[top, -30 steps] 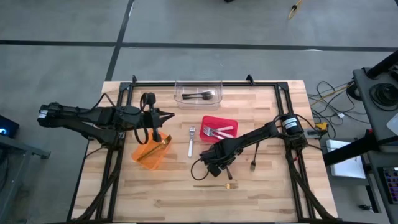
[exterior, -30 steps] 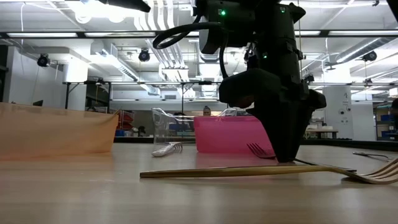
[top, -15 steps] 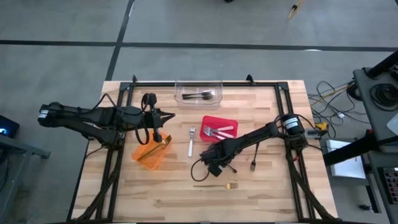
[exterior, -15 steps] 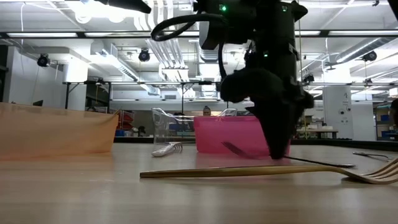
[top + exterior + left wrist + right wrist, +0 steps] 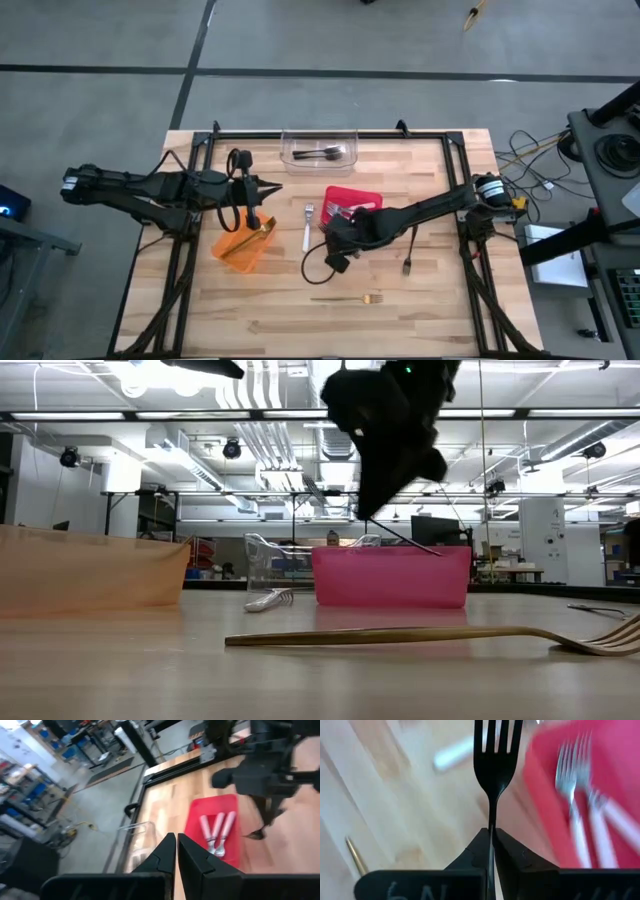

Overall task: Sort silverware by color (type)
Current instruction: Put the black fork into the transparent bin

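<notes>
A black fork [image 5: 493, 750] is clamped between the fingers of the right gripper [image 5: 491, 836]; in the right wrist view its tines point straight away from the gripper and its handle runs in line with the fingers. That grip cannot be made out from above, where the right gripper [image 5: 330, 228] is seen only as a dark mass at the near left edge of the red bin [image 5: 372, 194]. In the low view the gripper [image 5: 372, 510] is raised above the pink-looking bin [image 5: 390, 575], and the thin fork [image 5: 405, 540] slants down from it toward the bin's top edge.

The silver forks [image 5: 350, 211] with pale handles in the red bin are shown by the high view and the left wrist view; in the low view they are hidden behind the bin wall. A white-handled fork [image 5: 308, 228] lies on the table [image 5: 430, 300] just left of the red bin, its long axis running front to back, tines toward the far side. A gold fork [image 5: 347, 298] lies near the front edge, lengthwise left to right, tines to the right. A dark fork [image 5: 409, 262] lies in front of the right arm.

Dark utensils [image 5: 322, 153] are held in the clear bin [image 5: 292, 139] at the far edge.

The left gripper [image 5: 176, 851], fingers together, is poised over the orange bin [image 5: 236, 249]; nothing is held in it.
</notes>
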Motion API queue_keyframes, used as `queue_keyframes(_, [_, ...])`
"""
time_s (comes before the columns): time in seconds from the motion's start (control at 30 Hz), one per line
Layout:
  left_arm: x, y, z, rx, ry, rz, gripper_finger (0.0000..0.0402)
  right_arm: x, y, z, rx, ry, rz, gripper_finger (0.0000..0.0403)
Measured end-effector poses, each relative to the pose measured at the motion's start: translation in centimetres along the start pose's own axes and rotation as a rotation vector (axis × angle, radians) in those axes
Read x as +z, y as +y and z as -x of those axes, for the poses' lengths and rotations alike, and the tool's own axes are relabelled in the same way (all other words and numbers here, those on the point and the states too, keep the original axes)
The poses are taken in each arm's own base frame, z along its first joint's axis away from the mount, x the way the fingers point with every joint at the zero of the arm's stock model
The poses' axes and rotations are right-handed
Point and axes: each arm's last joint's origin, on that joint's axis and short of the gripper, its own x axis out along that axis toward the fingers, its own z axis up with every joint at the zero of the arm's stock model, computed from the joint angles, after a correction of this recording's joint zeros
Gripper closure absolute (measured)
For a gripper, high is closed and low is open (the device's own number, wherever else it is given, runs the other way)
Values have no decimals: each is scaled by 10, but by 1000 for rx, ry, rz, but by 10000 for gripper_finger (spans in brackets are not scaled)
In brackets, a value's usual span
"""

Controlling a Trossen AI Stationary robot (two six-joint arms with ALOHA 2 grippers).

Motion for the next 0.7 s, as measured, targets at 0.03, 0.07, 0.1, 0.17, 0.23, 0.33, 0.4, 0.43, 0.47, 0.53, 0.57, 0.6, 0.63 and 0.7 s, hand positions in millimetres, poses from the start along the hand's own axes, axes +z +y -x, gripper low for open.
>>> queue_keyframes(0.03, [0, -1, 0, -21, -7, 7, 401, 3, 0, 4, 1, -44, 16, 393])
queue_keyframes(0.07, [0, -1, 0, -43, -13, 13, 401, 6, 0, 9, -5, -88, 33, 393])
queue_keyframes(0.1, [0, -2, 0, -55, -17, 19, 401, 9, 0, 13, -16, -134, 51, 393])
queue_keyframes(0.17, [-1, -3, 0, -65, -17, 27, 401, 15, 0, 22, -47, -228, 86, 393])
queue_keyframes(0.23, [-1, -3, -1, -66, -14, 37, 401, 20, -1, 28, -95, -304, 119, 393])
queue_keyframes(0.33, [-2, -3, -1, -66, -10, 59, 401, 27, -1, 35, -146, -405, 172, 394])
queue_keyframes(0.4, [-2, -4, -3, -67, -6, 71, 401, 31, 0, 40, -163, -468, 203, 394])
queue_keyframes(0.43, [-2, -5, -4, -69, -1, 74, 401, 32, 0, 42, -162, -497, 218, 394])
queue_keyframes(0.47, [-2, -5, -5, -70, 3, 78, 401, 32, 0, 42, -159, -512, 241, 394])
queue_keyframes(0.53, [-3, -7, -9, -73, 14, 82, 401, 32, -1, 43, -152, -540, 277, 394])
queue_keyframes(0.57, [-3, -9, -11, -75, 22, 80, 401, 31, -3, 43, -153, -549, 295, 394])
queue_keyframes(0.6, [-4, -10, -14, -77, 32, 78, 401, 30, -5, 43, -154, -558, 306, 394])
queue_keyframes(0.63, [-5, -12, -16, -78, 41, 75, 401, 29, -7, 44, -150, -571, 307, 394])
queue_keyframes(0.7, [-6, -15, -22, -80, 57, 73, 401, 29, -13, 47, -143, -613, 306, 394])
